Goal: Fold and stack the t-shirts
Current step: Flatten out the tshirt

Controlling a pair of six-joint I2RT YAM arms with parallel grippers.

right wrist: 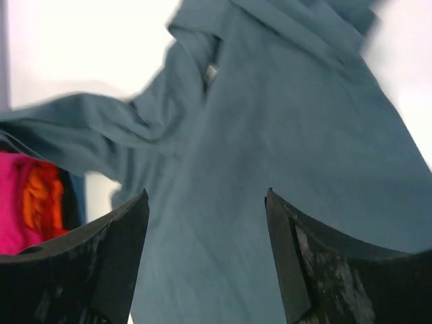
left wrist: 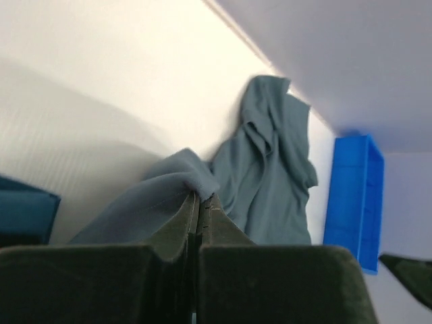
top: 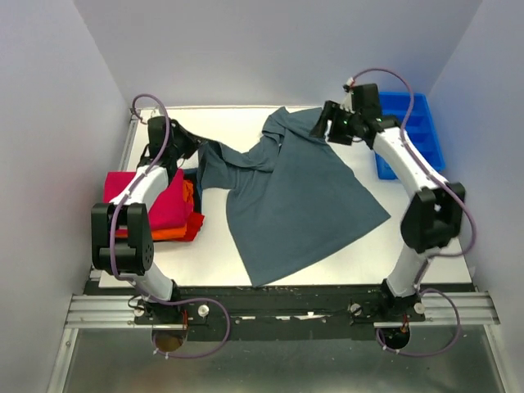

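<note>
The slate grey-blue t-shirt [top: 295, 196] lies spread and rumpled across the white table, its hem toward the near edge. My left gripper [top: 190, 146] is shut on a pinch of the shirt's left side [left wrist: 185, 177], the cloth bunched over the fingertips. My right gripper [top: 326, 124] is open and hovers above the shirt's far end [right wrist: 270, 135], with nothing between the fingers. The crimson-pink t-shirt [top: 155, 196] lies folded on the orange t-shirt [top: 176, 232] at the left; both show in the right wrist view, pink [right wrist: 17, 209] beside orange [right wrist: 42, 196].
A bright blue plastic tray [top: 413, 131] with compartments stands at the far right, also in the left wrist view [left wrist: 354, 199]. White walls close in the table on three sides. The black rail [top: 278, 307] with the arm bases runs along the near edge.
</note>
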